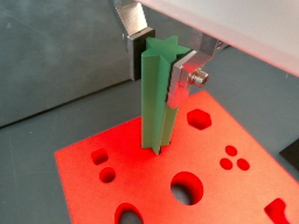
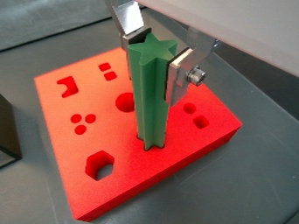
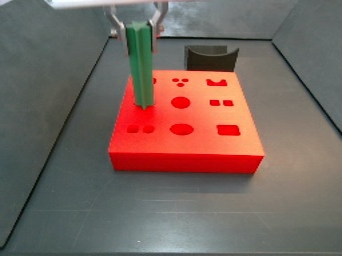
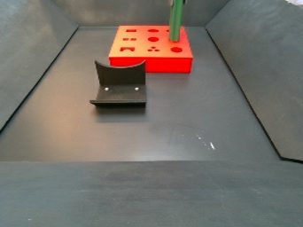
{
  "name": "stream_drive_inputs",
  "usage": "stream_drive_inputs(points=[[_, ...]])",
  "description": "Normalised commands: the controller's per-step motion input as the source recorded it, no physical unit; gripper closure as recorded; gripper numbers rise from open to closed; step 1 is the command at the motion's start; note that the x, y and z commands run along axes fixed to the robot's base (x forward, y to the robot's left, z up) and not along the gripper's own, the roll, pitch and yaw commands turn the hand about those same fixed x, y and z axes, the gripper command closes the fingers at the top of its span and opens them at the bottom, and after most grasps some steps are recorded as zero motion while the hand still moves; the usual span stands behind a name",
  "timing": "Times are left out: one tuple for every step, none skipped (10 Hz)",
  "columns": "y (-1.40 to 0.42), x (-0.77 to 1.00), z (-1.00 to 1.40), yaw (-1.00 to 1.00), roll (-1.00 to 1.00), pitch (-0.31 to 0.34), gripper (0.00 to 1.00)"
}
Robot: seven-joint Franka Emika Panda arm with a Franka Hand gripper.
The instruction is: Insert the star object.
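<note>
The gripper [image 2: 155, 54] clamps the upright star object [image 2: 152, 96] atop the red block [image 2: 176, 157]; any twist could jam its ridges at the hole.

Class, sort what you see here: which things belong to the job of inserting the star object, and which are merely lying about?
Belonging to the job:
- star object, upright, lower end at the red block
- gripper, closed on its top
- red block with shaped holes

Lying about:
- dark grey curved block, on the floor apart from the red block
</note>
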Motion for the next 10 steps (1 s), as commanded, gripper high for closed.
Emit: stream_drive_inputs(points=[[0.00, 0.09, -0.71, -0.09, 0.11, -0.059, 1.00], [0.00, 0.06, -0.69, -0.10, 0.12, -0.031, 1.00], [0.00, 0.08, -0.73, -0.12, 0.10, -0.003, 1.00], [0.00, -0.01, -0.81, -0.18, 0.06, 0.000, 1.00], [0.00, 0.00, -1.00, -0.19, 0.00, 0.000, 1.00], [0.00, -0.05, -1.00, -0.16, 0.00, 0.000, 1.00], [0.00, 0.00, -1.00, -0.09, 0.00, 0.000, 1.00], [0.04, -0.03, -1.00, -0.08, -0.04, 0.000, 1.00], [0.00, 0.00, 0.00, 0.00, -0.02, 0.000, 1.00], [0.00, 0.00, 0.00, 0.00, 0.00, 0.000, 1.00]])
